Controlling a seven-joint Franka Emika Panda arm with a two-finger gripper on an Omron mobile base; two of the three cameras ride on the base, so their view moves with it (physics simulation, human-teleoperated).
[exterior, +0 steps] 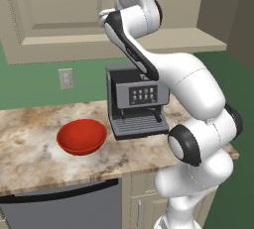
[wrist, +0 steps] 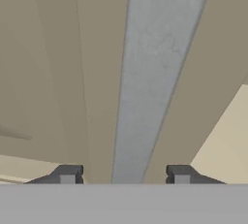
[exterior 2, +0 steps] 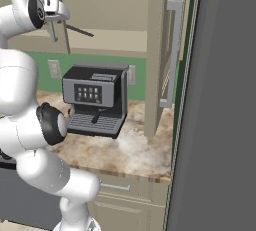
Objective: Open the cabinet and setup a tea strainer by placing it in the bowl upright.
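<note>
The cabinet [exterior: 54,5] hangs above the counter, and its left door looks shut. In the hand view its silver bar handle [wrist: 155,72] runs up the beige door [wrist: 43,72], passing between my gripper's [wrist: 124,174] two dark fingertips. A small gap remains on each side, so the jaws stand open around the bar. From the right base view my gripper [exterior 2: 52,25] sits high at the upper left against that handle. The red bowl [exterior: 82,136] rests empty on the marble counter [exterior: 30,158], left of the coffee machine. The tea strainer is hidden.
A grey coffee machine [exterior: 136,99] [exterior 2: 95,97] stands on the counter under my arm. A beige door panel with a silver bar handle [exterior 2: 172,50] is seen edge-on to the right. A tall dark grey surface [exterior 2: 220,100] stands at the far right. A wall outlet [exterior: 65,78] sits behind the bowl.
</note>
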